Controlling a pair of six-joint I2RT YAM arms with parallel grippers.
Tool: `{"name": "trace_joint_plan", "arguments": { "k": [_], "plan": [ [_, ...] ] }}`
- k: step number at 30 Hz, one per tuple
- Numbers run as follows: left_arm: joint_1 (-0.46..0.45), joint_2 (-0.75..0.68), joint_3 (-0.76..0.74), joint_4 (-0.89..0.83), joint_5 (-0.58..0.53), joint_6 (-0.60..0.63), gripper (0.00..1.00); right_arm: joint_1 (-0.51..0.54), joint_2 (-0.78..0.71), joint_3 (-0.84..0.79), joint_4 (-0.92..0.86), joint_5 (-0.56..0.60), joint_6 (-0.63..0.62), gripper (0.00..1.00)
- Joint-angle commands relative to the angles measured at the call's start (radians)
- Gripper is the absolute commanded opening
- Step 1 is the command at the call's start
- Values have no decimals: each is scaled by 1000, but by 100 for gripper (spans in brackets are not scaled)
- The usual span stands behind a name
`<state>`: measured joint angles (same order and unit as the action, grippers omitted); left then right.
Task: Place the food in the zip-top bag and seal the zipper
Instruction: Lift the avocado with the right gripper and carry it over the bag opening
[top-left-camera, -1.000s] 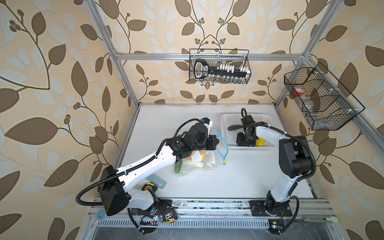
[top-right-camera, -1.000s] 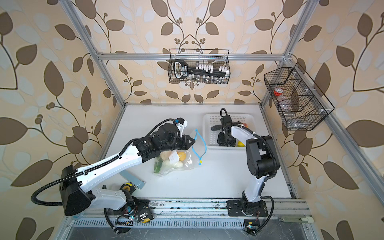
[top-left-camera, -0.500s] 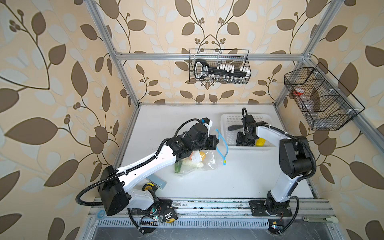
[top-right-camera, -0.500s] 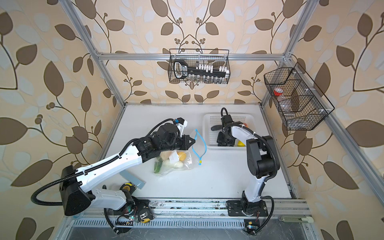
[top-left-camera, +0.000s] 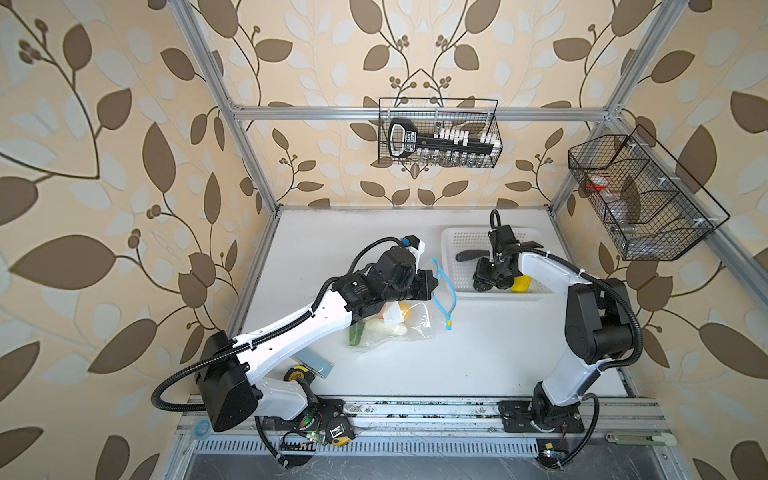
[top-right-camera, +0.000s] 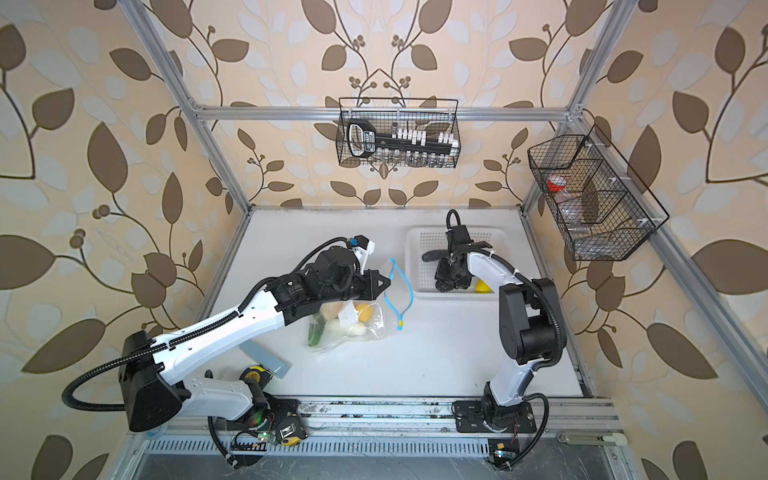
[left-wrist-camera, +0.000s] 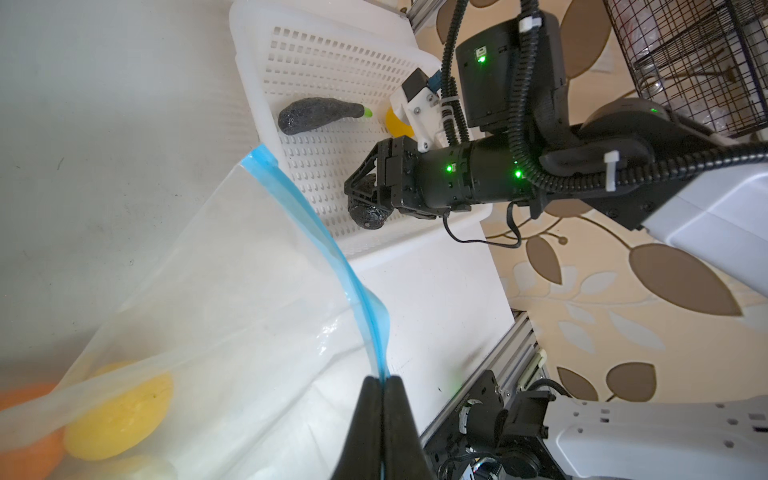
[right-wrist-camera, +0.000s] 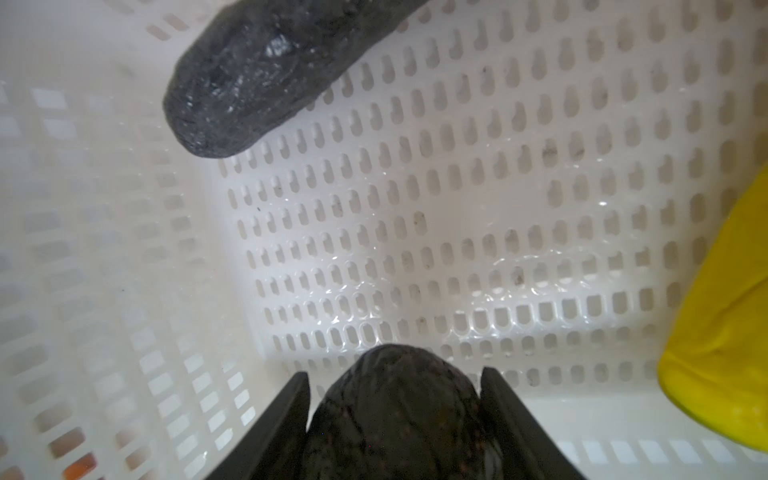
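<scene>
Right wrist view: the right gripper (right-wrist-camera: 395, 374) is down inside a white perforated plastic basket (right-wrist-camera: 457, 208). Its two black jaws have narrowed over the last second and now press both flanks of a dark, rounded, bumpy toy food piece (right-wrist-camera: 395, 419). Whether the piece is off the basket floor cannot be told.

In both top views, only the right arm has shifted place since a second ago. The left gripper (left-wrist-camera: 381, 384) stays pinched shut on the light-blue zipper strip (left-wrist-camera: 316, 224) of the large clear plastic zip-top bag (left-wrist-camera: 232, 291), holding its mouth up beside the basket. A yellow lemon (left-wrist-camera: 120, 411) and an orange fruit (left-wrist-camera: 25, 415) already lie inside.

The grasp looks about complete, so lifting towards the bag likely comes next. A long dark vegetable (right-wrist-camera: 257, 75) and a yellow piece (right-wrist-camera: 727, 311) wait in the basket, so sealing is some way off.
</scene>
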<state>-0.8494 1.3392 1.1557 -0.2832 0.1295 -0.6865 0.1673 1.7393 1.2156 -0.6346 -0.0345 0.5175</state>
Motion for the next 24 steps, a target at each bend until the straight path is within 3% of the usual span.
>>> {"name": "trace_joint_plan", "arguments": {
  "k": [1, 11, 24],
  "plan": [
    [10, -23, 5, 5, -13, 2, 0, -6, -66, 9, 2, -16, 13, 48],
    [10, -4, 32, -13, -14, -4, 0, 8, -264, -66, 50, -52, 21, 47],
    [10, 5, 66, -63, -49, -14, 0, 232, -617, -255, 235, 26, -5, 46]
  ]
}}
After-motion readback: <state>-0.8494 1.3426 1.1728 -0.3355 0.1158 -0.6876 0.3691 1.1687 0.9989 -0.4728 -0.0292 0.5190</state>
